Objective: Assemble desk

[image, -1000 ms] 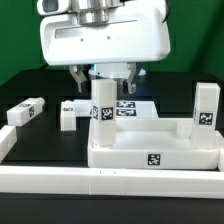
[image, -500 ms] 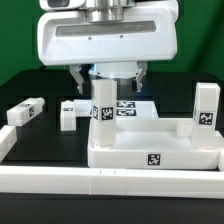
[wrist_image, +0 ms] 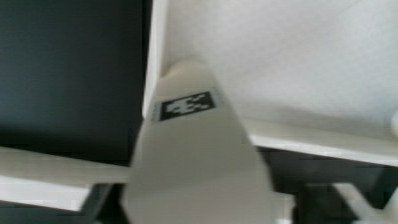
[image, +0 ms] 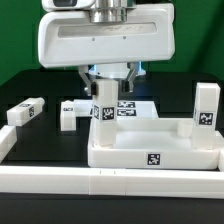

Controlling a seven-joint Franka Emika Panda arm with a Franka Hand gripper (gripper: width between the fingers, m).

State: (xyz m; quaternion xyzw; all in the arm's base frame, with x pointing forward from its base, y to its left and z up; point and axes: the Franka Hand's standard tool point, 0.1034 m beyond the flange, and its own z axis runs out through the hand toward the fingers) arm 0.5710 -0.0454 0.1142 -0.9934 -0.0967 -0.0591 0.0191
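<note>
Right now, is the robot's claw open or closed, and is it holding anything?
Gripper: jaws stand either side of the upright leg at the tabletop corner; whether they grip it cannot be told.

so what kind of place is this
Probably a robotics lab bench: a robot gripper hangs over a black table, the white desk tabletop and legs carry printed tags, and a green backdrop hangs behind them.

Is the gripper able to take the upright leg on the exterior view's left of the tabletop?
Likely yes: the gripper hangs right over that leg, straddling its top, with nothing in between.
</note>
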